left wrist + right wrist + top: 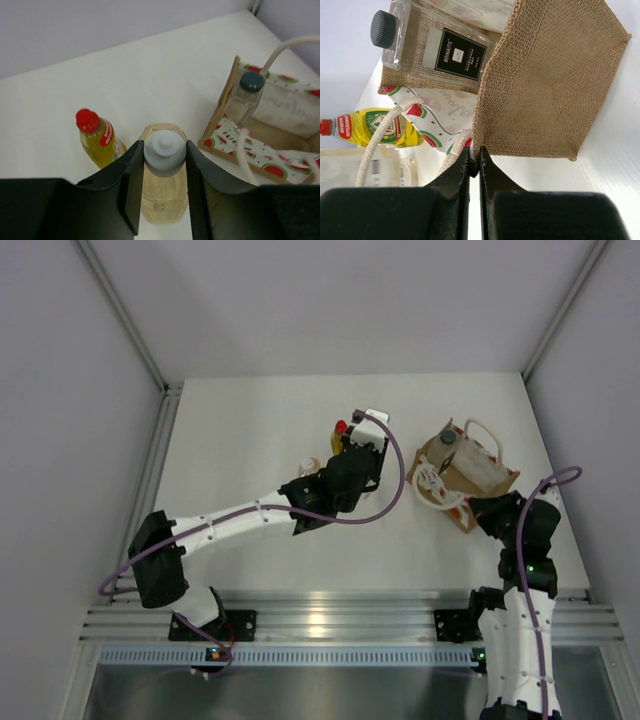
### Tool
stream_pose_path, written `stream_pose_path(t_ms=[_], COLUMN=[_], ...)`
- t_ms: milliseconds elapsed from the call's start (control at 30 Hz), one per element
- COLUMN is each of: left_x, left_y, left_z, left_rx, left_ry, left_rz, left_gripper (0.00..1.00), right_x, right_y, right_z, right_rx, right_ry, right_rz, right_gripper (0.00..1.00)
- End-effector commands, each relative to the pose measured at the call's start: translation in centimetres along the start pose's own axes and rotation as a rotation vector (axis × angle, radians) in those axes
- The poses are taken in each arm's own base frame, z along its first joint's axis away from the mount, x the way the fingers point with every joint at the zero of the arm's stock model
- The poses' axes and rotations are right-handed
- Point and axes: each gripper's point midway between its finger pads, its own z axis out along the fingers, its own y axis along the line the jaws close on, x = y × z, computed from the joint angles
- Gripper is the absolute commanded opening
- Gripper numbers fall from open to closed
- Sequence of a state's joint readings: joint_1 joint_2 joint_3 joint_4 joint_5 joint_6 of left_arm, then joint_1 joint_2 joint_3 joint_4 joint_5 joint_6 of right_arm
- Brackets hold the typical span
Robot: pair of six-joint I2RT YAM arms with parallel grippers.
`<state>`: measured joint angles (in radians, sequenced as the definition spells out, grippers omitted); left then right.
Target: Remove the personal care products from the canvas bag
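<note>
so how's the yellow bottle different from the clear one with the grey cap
The yellow bottle has a red cap; the clear bottle has a dark grey cap and a black label. The yellow bottle stands on the table; the clear bottle sits inside the canvas bag. Both are capped.

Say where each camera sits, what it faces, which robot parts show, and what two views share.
Top external: above and behind, looking down on the table; both arms show.
Left wrist: on the left arm, facing the bag; left gripper clamps a white-capped bottle.
Right wrist: on the right arm, facing the bag; right gripper pinches the bag's edge.
Shared: both wrist views show the yellow bottle.
</note>
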<state>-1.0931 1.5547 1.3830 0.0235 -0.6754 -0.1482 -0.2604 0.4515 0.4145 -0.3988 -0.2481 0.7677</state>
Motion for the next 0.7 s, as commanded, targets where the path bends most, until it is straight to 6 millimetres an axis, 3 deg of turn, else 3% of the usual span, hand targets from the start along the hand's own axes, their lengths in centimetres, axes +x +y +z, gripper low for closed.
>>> stream_pose_path(t_ms=[0,333,667], left_x=[-7.4,0.2,4.1], left_y=[1.1,2.1,2.5], left_z=[-1.9,-0.2,1.3], left_rx=[0.007,-0.053,-0.138], left_ry=[-0.277,-0.239,-0.166], left_rz=[-0.247,-0.22,-0.26], left_gripper=[0.0,0.0,0.0], right_x=[-2.6,-2.2,-2.2], right_y=[2.9,2.5,2.5], right_z=[-1.2,-1.0,-1.0], right_rx=[-0.082,-0.072,-0.072], right_ry=[-0.079,-0.068,-0.069], right_rz=[-0.039,-0.035,-0.042], right_gripper=[0.0,0.0,0.0])
